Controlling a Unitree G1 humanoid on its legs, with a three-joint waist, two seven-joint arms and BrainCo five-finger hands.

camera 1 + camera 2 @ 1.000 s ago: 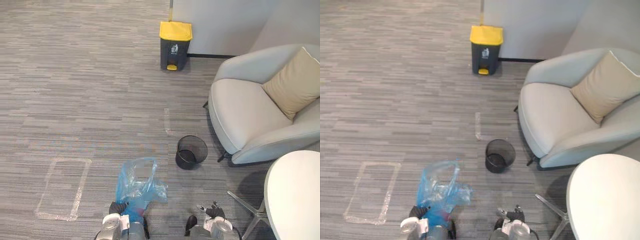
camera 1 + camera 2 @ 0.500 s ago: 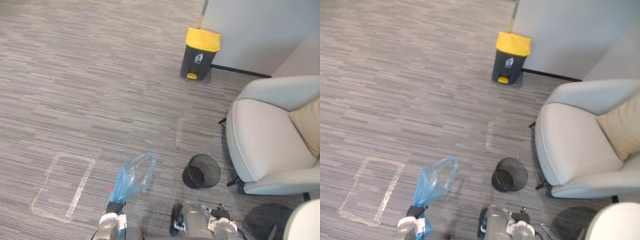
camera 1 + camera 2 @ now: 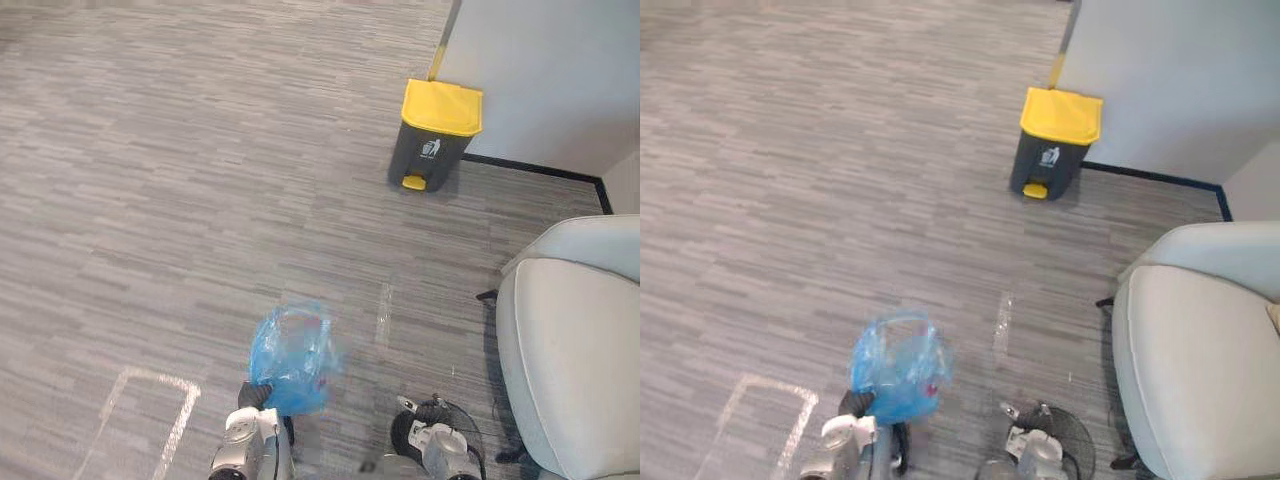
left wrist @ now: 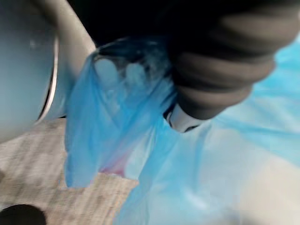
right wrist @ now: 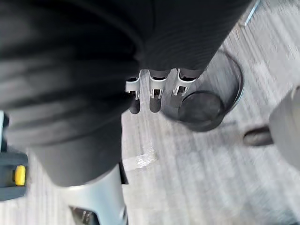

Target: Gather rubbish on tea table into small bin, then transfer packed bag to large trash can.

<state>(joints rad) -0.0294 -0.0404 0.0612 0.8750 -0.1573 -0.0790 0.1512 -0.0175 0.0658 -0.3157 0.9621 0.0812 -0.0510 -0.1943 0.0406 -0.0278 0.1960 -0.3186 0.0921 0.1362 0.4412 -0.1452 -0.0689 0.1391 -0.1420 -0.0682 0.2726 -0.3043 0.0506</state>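
Observation:
A blue plastic bag [image 3: 292,352] with rubbish inside hangs above the carpet in front of me. My left hand [image 3: 256,396] is shut on its gathered top, and the left wrist view shows the blue film [image 4: 112,122] bunched under the hand's dark cover [image 4: 220,70]. The large dark trash can [image 3: 436,134] with a yellow lid stands closed by the wall, far ahead and to the right. My right hand [image 3: 430,418] hangs low on the right, fingers [image 5: 151,92] open and holding nothing. Just past it the small black mesh bin [image 5: 206,104] stands on the floor.
A grey armchair [image 3: 575,350] takes up the right side, close to the mesh bin. A pale wall [image 3: 560,70] with a dark skirting runs behind the trash can. White tape marks lie on the carpet: a strip [image 3: 383,310] ahead and a rectangle [image 3: 150,420] at lower left.
The camera has swung and moved forward: the trash can sits larger and further right, the round table has left the picture. The bag still hangs from my left hand, swinging and more bunched.

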